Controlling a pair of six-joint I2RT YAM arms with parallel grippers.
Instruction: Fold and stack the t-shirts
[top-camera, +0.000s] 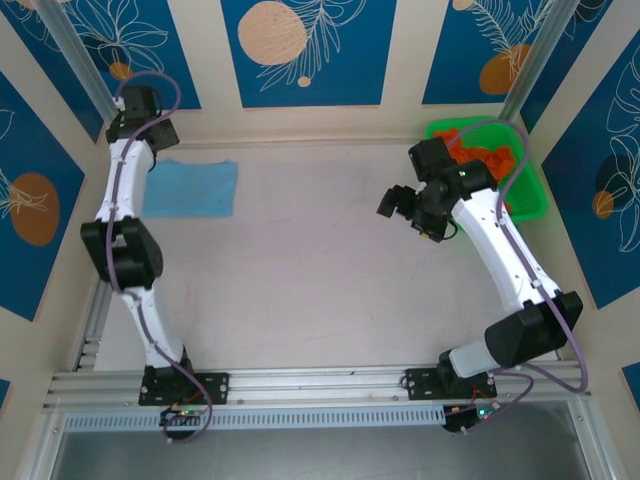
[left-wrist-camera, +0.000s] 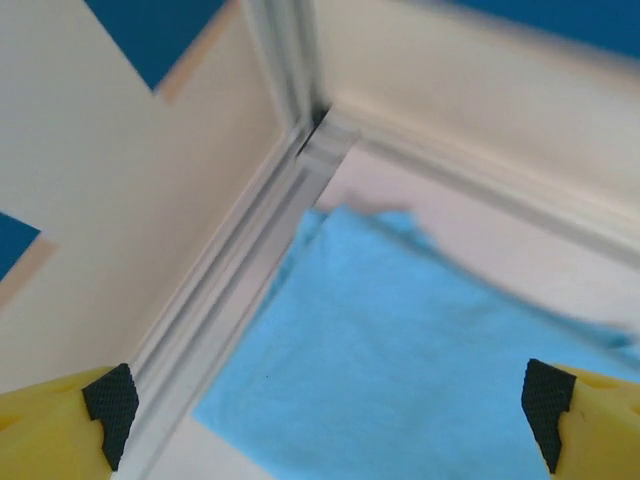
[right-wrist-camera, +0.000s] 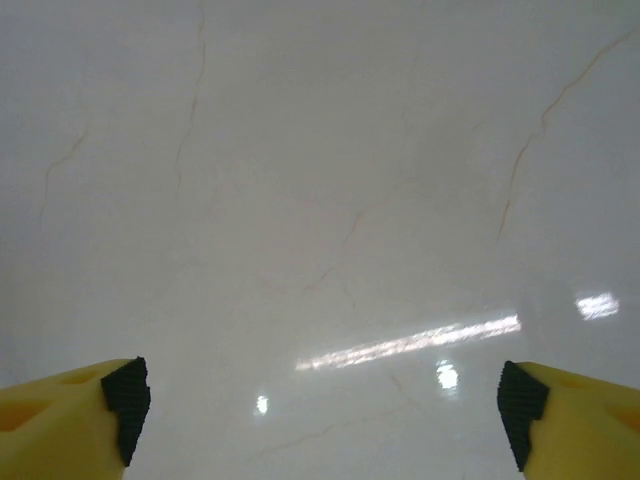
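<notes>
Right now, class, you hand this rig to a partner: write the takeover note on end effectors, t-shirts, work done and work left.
The left end effector is open above the blue t-shirt, far left. The right end effector is open over bare table. Done: blue t-shirt looks folded flat. The orange t-shirt sits bunched in the green basket, far right. Left: fetch, fold and stack it on the blue.

Left arm (top-camera: 122, 190) and right arm (top-camera: 497, 235): white shells, black joint housings, a lilac cable (top-camera: 150, 325) along each. Black base plates (top-camera: 205, 383) bolted on the aluminium rail (top-camera: 320, 385). Left gripper (left-wrist-camera: 328, 405) fingers (left-wrist-camera: 40, 435) yellow, pads (left-wrist-camera: 110, 405) black.
</notes>
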